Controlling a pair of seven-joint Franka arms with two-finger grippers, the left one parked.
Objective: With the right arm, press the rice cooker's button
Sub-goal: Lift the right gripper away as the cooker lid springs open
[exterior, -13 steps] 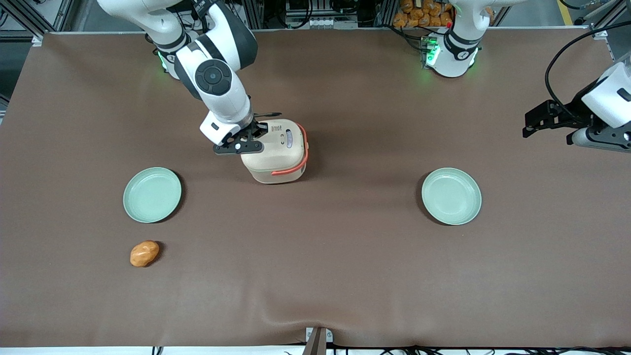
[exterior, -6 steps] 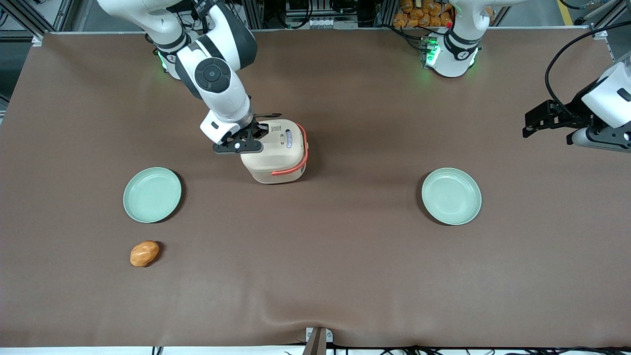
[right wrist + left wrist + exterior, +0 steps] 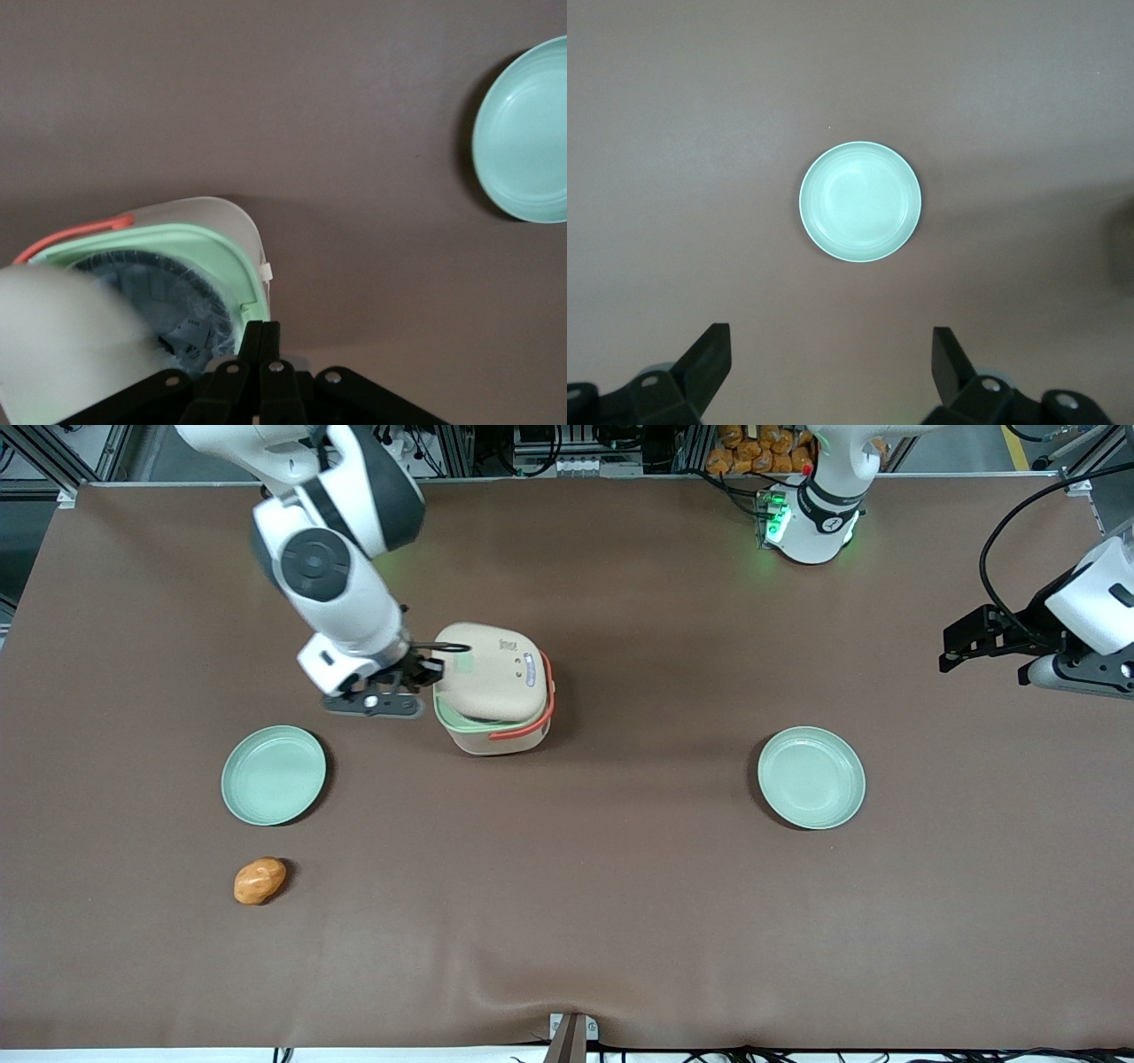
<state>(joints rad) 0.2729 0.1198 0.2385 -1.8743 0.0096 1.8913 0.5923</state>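
Tool (image 3: 416,676) fingers pressed together and empty, just beside the rice cooker (image 3: 493,691) at frame centre-left, whose lid stands ajar, so the press looks done and backing away comes next.

A brown cloth (image 3: 620,921) is spread over the whole table, lightly wrinkled at the edge nearest the front camera. Aluminium framing (image 3: 27,452) and cabling (image 3: 567,452) are seen at the table's farthest edge. Lighting is even, with soft shadows.
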